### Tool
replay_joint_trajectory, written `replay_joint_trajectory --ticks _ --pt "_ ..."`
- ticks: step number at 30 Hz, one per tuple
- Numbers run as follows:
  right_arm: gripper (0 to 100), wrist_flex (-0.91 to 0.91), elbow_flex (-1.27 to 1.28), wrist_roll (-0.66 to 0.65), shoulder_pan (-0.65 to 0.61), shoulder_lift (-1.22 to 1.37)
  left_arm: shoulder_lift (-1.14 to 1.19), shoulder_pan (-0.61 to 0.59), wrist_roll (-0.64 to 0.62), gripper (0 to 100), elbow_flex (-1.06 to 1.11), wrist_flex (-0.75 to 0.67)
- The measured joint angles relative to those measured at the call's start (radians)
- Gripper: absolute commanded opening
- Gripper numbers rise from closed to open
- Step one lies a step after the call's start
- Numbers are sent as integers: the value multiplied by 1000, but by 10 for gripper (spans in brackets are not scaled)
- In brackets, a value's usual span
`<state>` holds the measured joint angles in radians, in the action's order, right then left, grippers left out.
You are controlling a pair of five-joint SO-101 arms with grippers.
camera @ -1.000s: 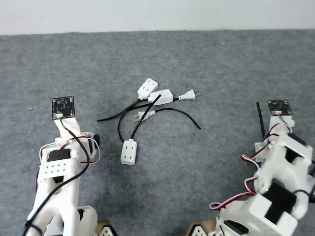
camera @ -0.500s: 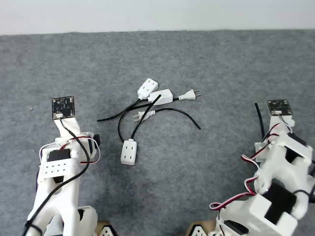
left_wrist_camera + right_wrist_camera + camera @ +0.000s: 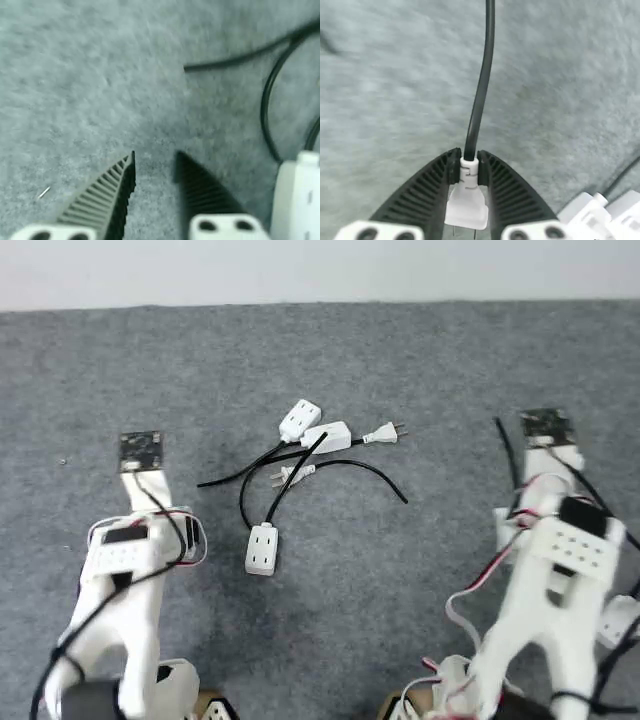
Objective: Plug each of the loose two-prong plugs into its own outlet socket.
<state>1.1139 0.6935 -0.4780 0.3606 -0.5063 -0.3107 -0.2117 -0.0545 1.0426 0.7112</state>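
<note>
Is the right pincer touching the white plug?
Touching. The right wrist view shows the right pincer closed on the white plug, both fingers pressing its sides.

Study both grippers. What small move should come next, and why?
Probably ease the left gripper, open over bare mat, sideways onto the outlet socket beside it. The right gripper is shut on a plug, so that plug likely needs a steadied socket to meet.

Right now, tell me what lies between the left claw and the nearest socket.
Bare carpet, per the left wrist view, from left claw to socket; a black cord curves nearby.
</note>
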Motion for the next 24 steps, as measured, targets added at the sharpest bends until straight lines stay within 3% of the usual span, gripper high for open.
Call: replay_joint_trajectory --ticks 6,15,19,24 --pt "8 69 0 137 -276 -189 92 31 253 15 -130 218" --pt "8 81 0 287 -778 -302 -49 141 529 15 -12 273" --pt "8 35 0 348 -918 -279 -181 176 592 15 77 279" --pt "9 -23 0 396 -1003 -184 -273 213 605 15 129 279"
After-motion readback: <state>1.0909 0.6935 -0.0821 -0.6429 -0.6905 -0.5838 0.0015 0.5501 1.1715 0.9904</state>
